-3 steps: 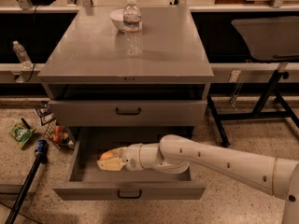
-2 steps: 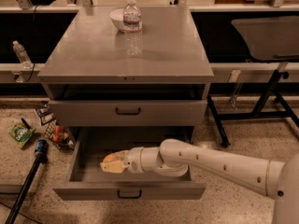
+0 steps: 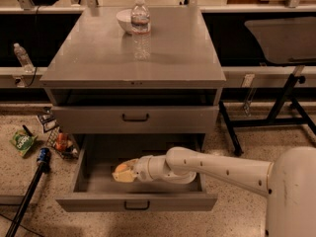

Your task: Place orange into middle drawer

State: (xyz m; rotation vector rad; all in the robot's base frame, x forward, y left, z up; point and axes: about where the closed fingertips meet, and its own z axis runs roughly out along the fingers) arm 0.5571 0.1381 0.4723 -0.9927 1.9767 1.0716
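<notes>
Gripper (image 3: 124,171) low in open middle drawer (image 3: 136,201), 9 o'clock side.
We can't tell its grip; orange likely light, firm, slick, rolls, so take it across its middle.

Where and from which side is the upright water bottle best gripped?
Probably around the mid-body from the front: the water bottle stands upright, with the white bowl close behind it. The gripper is low inside the open middle drawer.

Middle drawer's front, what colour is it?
Middle drawer: grey, dark handle, camera view. Gripper is inside the drawer below it.
</notes>
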